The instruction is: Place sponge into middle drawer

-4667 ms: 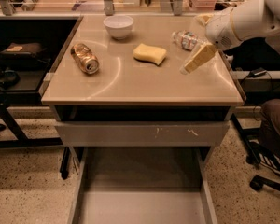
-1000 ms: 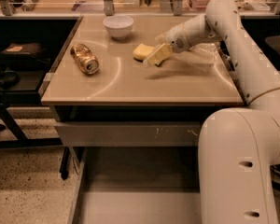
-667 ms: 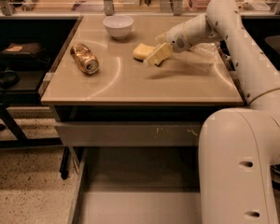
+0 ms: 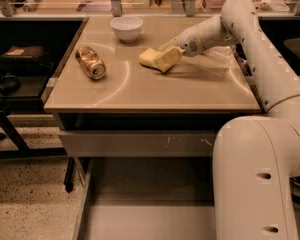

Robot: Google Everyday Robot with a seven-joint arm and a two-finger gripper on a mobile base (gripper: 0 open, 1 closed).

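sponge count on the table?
1. The sponge lies on the tabletop, right of the drink can, with the gripper at its right end. The arm could hide more.

A white bowl [image 4: 127, 28] stands at the worktop's [image 4: 155, 91] rear; a seemingly dented can [image 4: 90, 62] lies well left of the hand [image 4: 165, 60] at mid-worktop.

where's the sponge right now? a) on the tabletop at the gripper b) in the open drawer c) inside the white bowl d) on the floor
a: the sponge lies on the table with the gripper right at it, up above the open middle drawer.
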